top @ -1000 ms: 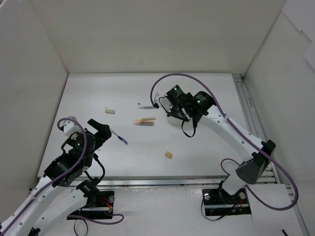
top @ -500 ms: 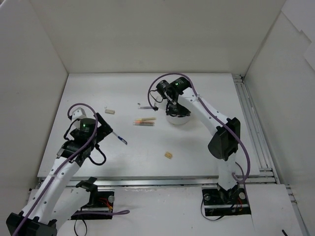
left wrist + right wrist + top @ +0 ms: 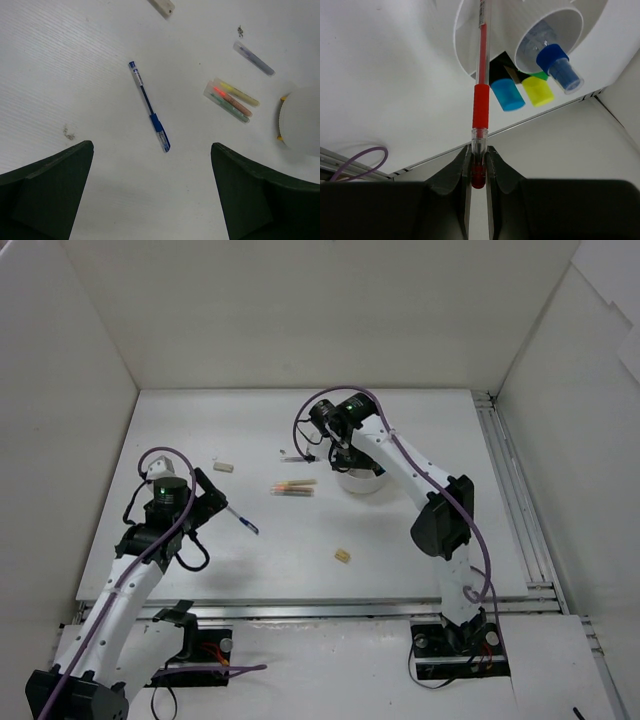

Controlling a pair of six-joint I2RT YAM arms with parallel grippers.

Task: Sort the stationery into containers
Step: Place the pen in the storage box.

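Bench: we see a white bench (image 3: pixel 420 530) with pale walls along its left, far and right edges.
Right arm: the right arm (image 3: pixel 410 465) stretches from the near edge to the far middle of the bench, its wrist above the organizer.
Left arm: the left arm (image 3: pixel 140 550) leans over the near left part of the bench.
Organizer: a round white organizer (image 3: pixel 362 481) sits towards the far edge, about midway across. Inside are a blue-capped clear marker (image 3: pixel 555 62) and highlighters capped blue (image 3: pixel 506 93), yellow (image 3: pixel 538 91) and green (image 3: pixel 538 76).
Right jaws: narrow, pinching one end of a red pen (image 3: pixel 481 100), whose other end points into an organizer compartment.
Left jaws: spread wide and holding nothing, above the blue pen.
Blue pen: a blue pen (image 3: pixel 149 106) lies flat on the bench's left half.
Pastel pencils: a small cluster of pastel pencils (image 3: pixel 231 100) lies just left of the organizer.
Small marker: a clear purple marker (image 3: pixel 253 58) lies beyond the pencils, nearer the far edge.
Erasers: one beige eraser (image 3: pixel 224 466) lies far left. Another eraser (image 3: pixel 343 556) lies near the middle of the near edge.
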